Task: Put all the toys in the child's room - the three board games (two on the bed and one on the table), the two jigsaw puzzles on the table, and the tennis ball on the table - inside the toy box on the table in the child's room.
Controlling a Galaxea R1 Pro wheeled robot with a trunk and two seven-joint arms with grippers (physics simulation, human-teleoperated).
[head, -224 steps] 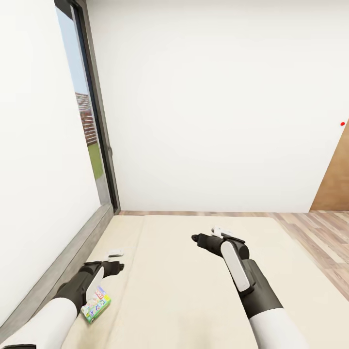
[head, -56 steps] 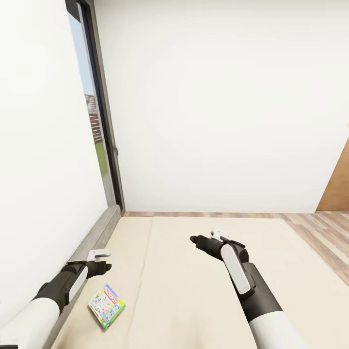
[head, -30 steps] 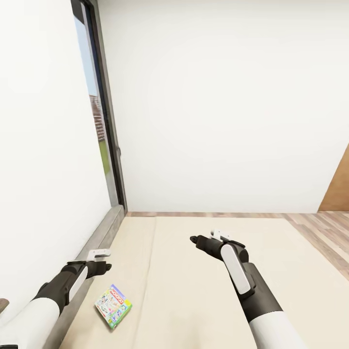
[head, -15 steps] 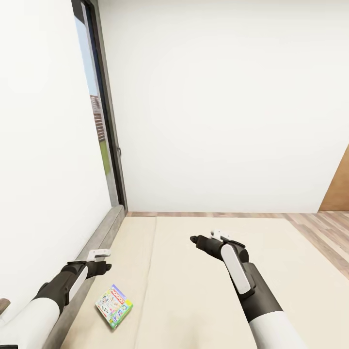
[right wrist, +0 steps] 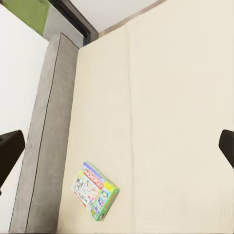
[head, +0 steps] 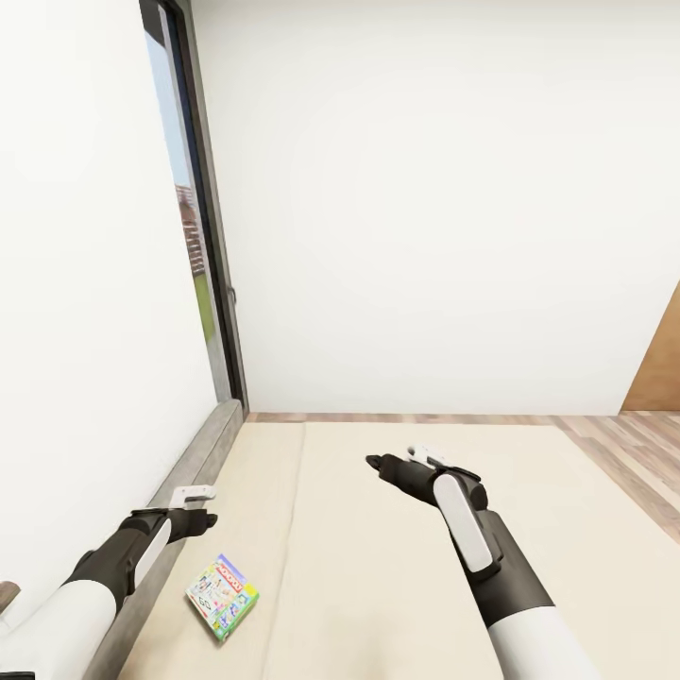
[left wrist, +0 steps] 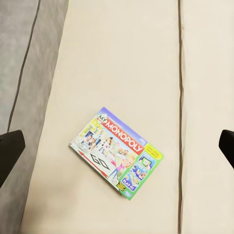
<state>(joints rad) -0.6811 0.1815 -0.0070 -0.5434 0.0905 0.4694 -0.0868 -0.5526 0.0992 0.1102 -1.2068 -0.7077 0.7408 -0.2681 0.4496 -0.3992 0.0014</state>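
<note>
**Head view: game box flat on mattress near frame edge, both grippers empty**

Head view: white-green printed Monopoly board game box (head: 222,597) lying flat on plain beige mattress of low bed (head: 378,567), close beside dark grey frame rail (head: 179,482), not touching it. Left gripper (head: 196,505) hovering above the rail, up and to the outer side of the box, apart from it. Right gripper (head: 401,460) over mid-mattress, well apart from the box. Left wrist view: box (left wrist: 116,152) centred between dark fingertips (left wrist: 9,151) at the picture's two margins, so fingers spread wide, nothing held. Right wrist view: same wide spread, empty; box (right wrist: 94,191) far off beside the rail.

Risks, judged:
- Box thin and flat on soft surface; fingertips likely to dig into mattress or skate over the lid, pushing it instead of pinching.
- Sideways nudge could drive box against the rail or wedge it at the seam.
- Left arm descent near rail and white wall (head: 85,283): possible forearm contact.

Room: wall and dark-framed window (head: 194,236) hem in the left side. Open mattress to the right and ahead; wooden floor (head: 614,439) beyond the far edge.
</note>
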